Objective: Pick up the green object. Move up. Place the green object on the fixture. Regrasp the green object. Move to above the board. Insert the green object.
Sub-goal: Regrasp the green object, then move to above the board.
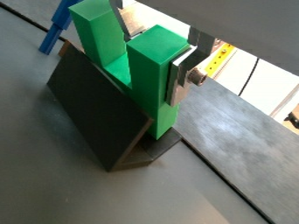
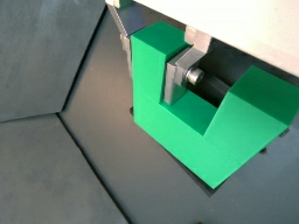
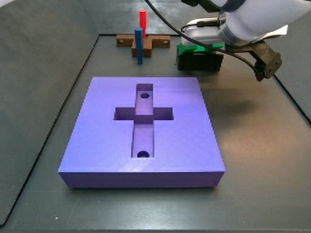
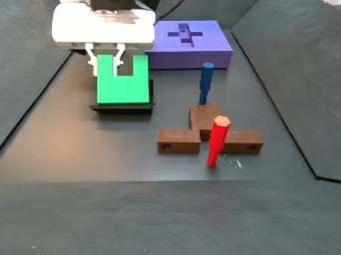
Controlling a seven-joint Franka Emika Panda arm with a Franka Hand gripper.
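The green object is a bright green U-shaped piece that rests on the dark fixture, with its two arms pointing up. My gripper is shut on one arm of the U, and a silver finger lies flat against the arm's side. Both wrist views show this grip on the green object. In a side view the gripper stands over the green object on the fixture. The purple board with its cross-shaped recess lies apart from them.
A brown base stands between a red peg and a blue peg near the fixture. It also shows in a side view behind the board. Dark walls enclose the floor.
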